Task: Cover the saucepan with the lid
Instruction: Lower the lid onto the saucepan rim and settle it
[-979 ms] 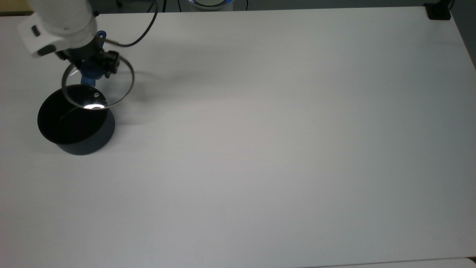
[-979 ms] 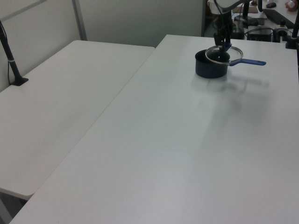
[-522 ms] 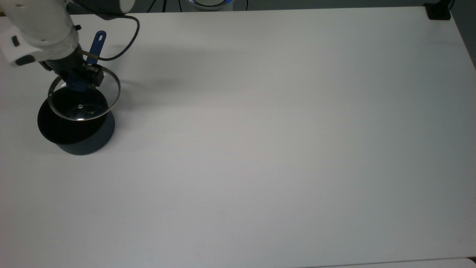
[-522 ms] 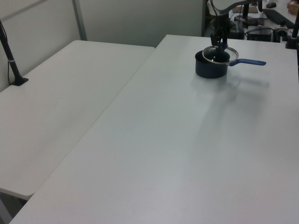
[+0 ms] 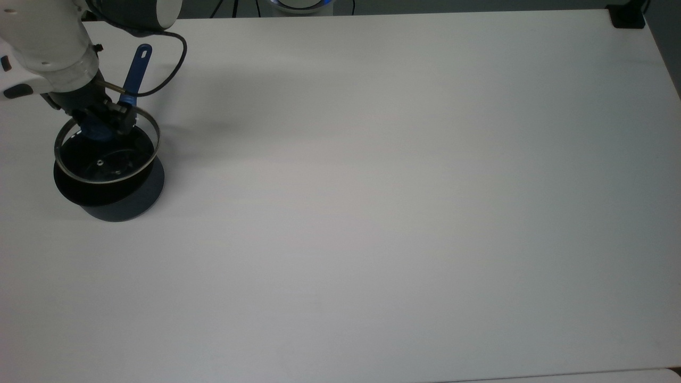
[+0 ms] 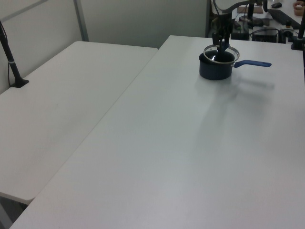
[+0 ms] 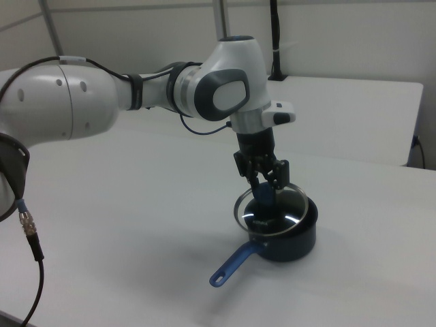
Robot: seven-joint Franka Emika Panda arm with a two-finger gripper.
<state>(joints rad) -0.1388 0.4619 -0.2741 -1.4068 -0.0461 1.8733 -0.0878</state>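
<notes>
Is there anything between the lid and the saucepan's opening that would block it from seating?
Nothing visible does. The gripper holds the lid by its knob just above the saucepan, whose black inside looks empty through the glass. The lid sits slightly off the rim's centre in the top view.

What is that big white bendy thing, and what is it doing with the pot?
That is a robot arm. At its tip is a gripper, like two metal fingers, pinching the blue knob of a glass lid. It holds the lid just above a dark saucepan with a long blue handle, not quite centred. The saucepan stands on a white table. One picture looks straight down, the other two look from the sides.
</notes>
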